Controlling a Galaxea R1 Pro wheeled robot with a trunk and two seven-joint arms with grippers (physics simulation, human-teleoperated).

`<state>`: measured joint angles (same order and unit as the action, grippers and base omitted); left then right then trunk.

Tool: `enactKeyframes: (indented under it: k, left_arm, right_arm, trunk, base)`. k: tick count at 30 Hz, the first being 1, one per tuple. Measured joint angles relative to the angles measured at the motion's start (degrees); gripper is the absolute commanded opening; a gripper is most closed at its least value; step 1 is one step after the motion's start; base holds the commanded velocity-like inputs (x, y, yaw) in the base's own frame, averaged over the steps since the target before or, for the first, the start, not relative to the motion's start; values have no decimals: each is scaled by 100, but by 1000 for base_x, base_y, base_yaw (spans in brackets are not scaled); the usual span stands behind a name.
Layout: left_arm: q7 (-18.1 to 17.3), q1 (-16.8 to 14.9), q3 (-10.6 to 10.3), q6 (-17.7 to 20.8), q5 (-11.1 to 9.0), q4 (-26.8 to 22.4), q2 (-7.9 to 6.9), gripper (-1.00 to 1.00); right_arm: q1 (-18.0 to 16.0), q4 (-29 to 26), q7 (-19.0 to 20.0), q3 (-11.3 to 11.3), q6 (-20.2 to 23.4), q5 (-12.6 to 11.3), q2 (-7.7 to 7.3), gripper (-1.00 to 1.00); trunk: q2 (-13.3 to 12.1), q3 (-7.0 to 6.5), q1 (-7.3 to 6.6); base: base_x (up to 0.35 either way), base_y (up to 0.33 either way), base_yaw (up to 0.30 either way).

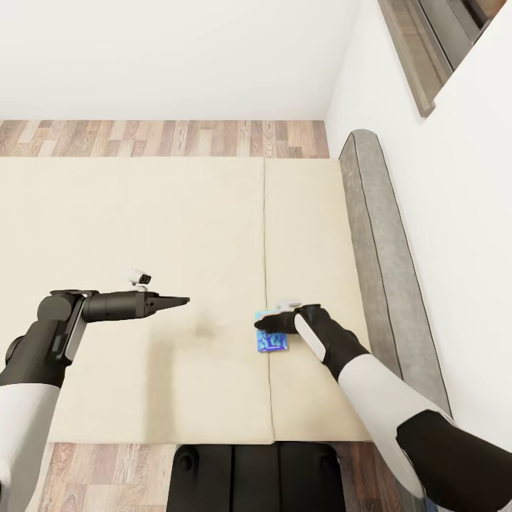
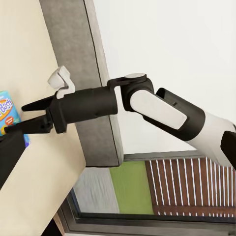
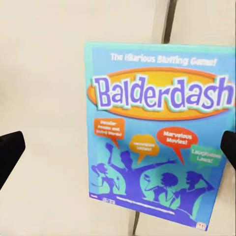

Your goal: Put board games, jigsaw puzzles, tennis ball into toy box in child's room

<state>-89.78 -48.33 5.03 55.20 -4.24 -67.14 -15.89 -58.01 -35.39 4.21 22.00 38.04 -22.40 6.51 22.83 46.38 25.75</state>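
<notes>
Blue board game on beige bed, grey headboard beside

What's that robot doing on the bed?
It is reaching for a board game. The right end effector hangs over the blue Balderdash board game, which lies flat on the beige bed near the grey headboard. Its fingers are spread wide on either side of the box and have not closed on it. The left end effector hovers over bare mattress, holding nothing.
</notes>
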Motion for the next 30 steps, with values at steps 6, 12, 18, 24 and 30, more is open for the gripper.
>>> enactKeyframes:
  k: [6, 12, 18, 24, 30]
  left_arm:
    - [0, -2, 0, 0, 0, 0, 0, 100]
    - [0, -3, 0, 0, 0, 0, 0, 100]
    - [0, 0, 0, 0, 0, 0, 0, 100]
    - [0, 0, 0, 0, 0, 0, 0, 100]
    - [0, -4, 0, 0, 0, 0, 0, 100]
  right_arm:
    - [-103, 4, -351, -11, 10, 14, 5, 100]
    - [-168, 12, -486, -16, 8, 27, 10, 100]
    - [-230, 45, -530, -14, -17, 37, 12, 100]
    - [-241, 53, -539, -10, -40, 36, 9, 100]
    - [-243, 54, -540, -9, -45, 34, 10, 100]
  trunk:
    - [0, 0, 0]
    - [0, 0, 0]
    - [0, 0, 0]
    - [0, 0, 0]
    - [0, 0, 0]
  base:
    - [0, 0, 0]
    - [0, 0, 0]
    - [0, 0, 0]
    - [0, 0, 0]
    - [0, 0, 0]
